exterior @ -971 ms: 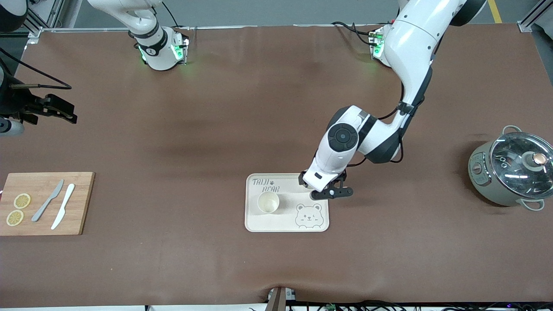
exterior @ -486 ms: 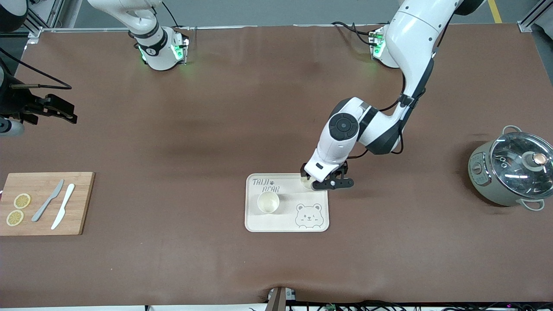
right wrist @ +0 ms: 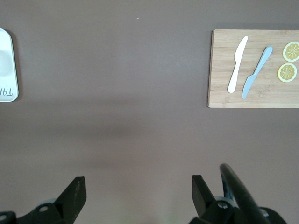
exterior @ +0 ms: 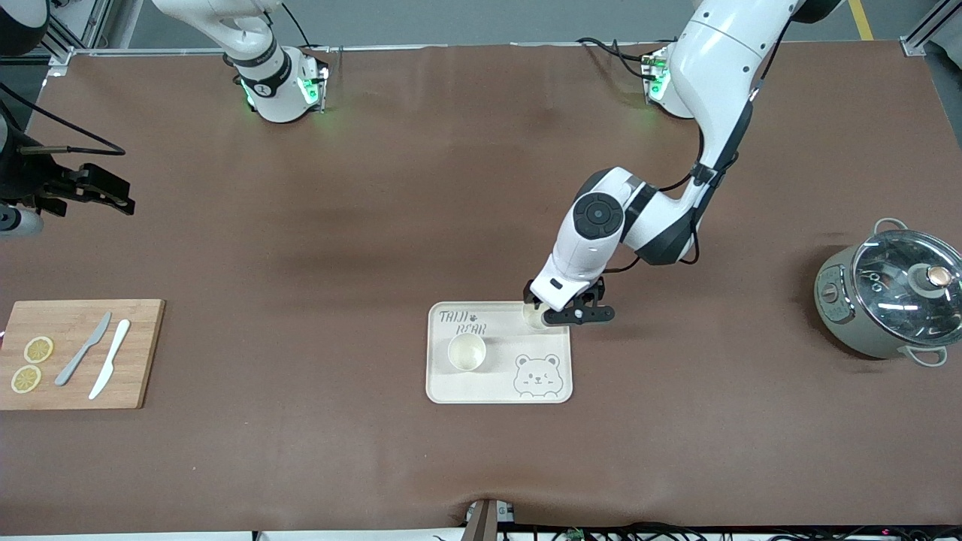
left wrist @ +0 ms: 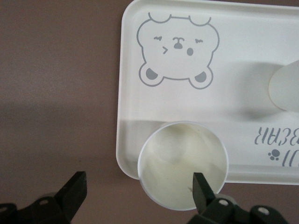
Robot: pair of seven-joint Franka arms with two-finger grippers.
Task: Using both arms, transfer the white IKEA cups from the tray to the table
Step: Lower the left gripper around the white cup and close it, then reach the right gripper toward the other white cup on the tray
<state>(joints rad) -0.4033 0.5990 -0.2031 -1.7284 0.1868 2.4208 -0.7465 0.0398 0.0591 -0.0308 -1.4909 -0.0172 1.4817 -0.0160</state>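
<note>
**Second cup at the tray corner, left tool spread around it**

The left tool (exterior: pixel 558 314) is low over the corner of the tray (exterior: pixel 499 391) that lies farthest from the front camera, toward the left arm's end of the desk. Its fingers (left wrist: pixel 202 190) are spread apart; in the left wrist view one of them touches or nearly touches the rim of a cup (left wrist: pixel 182 163), the other stands clear of it over bare desk. That cup (exterior: pixel 534 316) sits upright right at the tray's corner, its wall meeting or slightly overhanging the tray's rounded rim; I cannot tell which.

The other cup (exterior: pixel 467 352) stands upright on the tray, nearer the front camera and toward the right arm's end, just under the printed lettering, well apart from the first. The bear print fills the tray corner nearest the camera on the left arm's side.

The right arm waits. Its tool (exterior: pixel 90 190) hangs high, with fingers (right wrist: pixel 74 196) released, holding nothing, over brown desk at the right arm's end.

A board (exterior: pixel 143 353) with two knives (exterior: pixel 98 357) and two lemon slices (exterior: pixel 31 364) lies at the right arm's edge of the desk. A lidded pot (exterior: pixel 887 300) sits at the left arm's edge. Wide bare desk (exterior: pixel 316 248) surrounds the tray on all sides.
</note>
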